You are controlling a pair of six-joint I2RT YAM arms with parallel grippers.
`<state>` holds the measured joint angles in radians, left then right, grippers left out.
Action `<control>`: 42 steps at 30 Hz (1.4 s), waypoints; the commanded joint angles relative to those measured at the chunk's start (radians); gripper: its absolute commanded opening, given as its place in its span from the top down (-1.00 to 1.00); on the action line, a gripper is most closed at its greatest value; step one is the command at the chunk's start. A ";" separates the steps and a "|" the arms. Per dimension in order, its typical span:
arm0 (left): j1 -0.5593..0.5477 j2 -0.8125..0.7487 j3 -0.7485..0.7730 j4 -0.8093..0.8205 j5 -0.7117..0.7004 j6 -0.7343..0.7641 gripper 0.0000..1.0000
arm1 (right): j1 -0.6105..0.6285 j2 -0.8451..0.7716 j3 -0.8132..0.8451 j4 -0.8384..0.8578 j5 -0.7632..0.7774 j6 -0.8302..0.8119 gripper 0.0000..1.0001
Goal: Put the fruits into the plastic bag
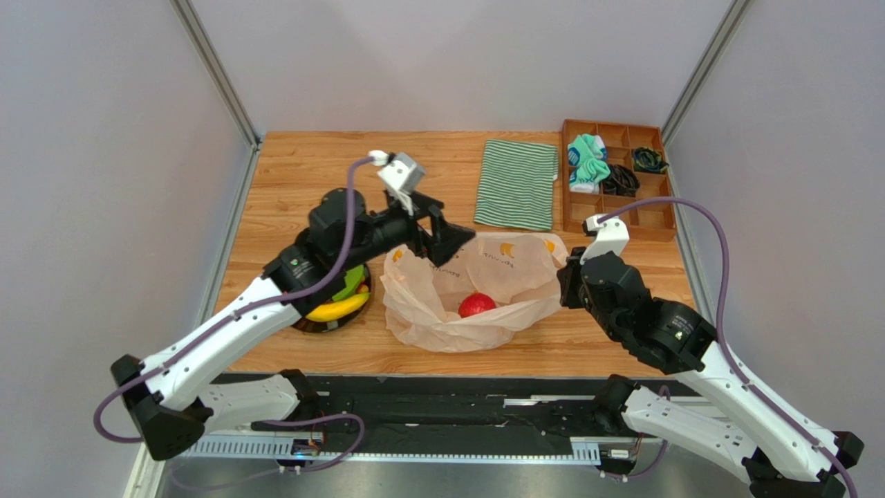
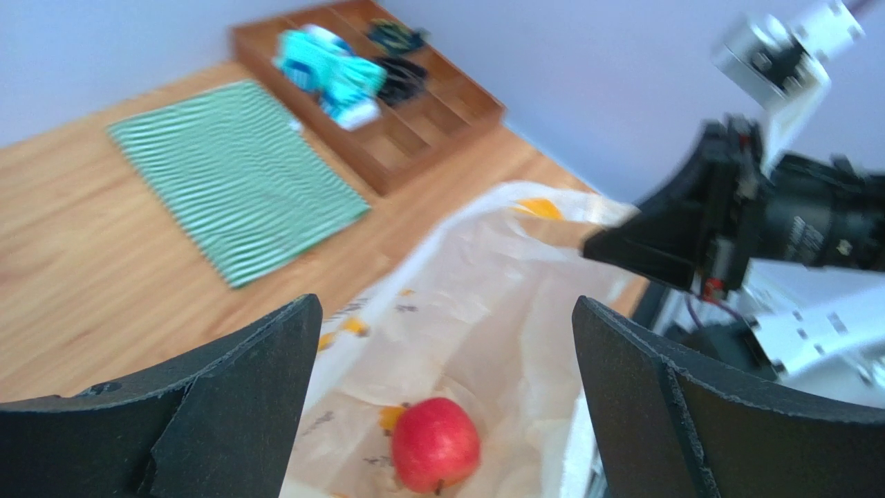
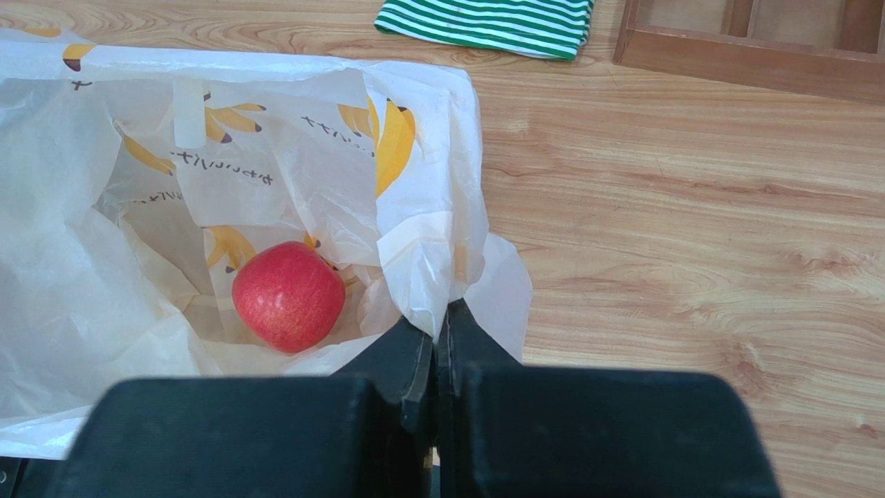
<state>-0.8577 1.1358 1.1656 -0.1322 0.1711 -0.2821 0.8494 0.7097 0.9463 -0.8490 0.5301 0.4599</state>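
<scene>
Two grippers at plastic bag (image 1: 426, 308), red apple (image 1: 477, 304) inside.
Right gripper (image 3: 438, 320) pinched tight on bag rim, lower centre of its view; left gripper (image 2: 447, 311) spread wide, empty, above bag mouth. Banana (image 1: 338, 308) and green piece (image 1: 355, 278) lie outside bag, centre-left in top view.

Bright even light, soft shadows. Left wrist view blurred beyond its gripper fingers; top ext + right wrist sharp.
</scene>
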 commanded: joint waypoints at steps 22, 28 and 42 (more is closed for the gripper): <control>0.557 -0.364 -0.288 -0.234 -0.113 -0.128 -0.98 | -0.001 0.004 0.002 0.019 0.022 0.010 1.00; 0.560 -0.277 -0.339 -0.351 -0.170 -0.080 -0.89 | -0.003 0.010 -0.001 0.031 0.018 0.010 1.00; 0.430 -0.042 -0.304 -0.414 -0.449 -0.049 -0.80 | -0.003 0.024 -0.004 0.037 0.004 0.010 1.00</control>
<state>-0.4175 1.0588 0.7998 -0.5209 -0.1738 -0.3702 0.8494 0.7338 0.9459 -0.8482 0.5308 0.4633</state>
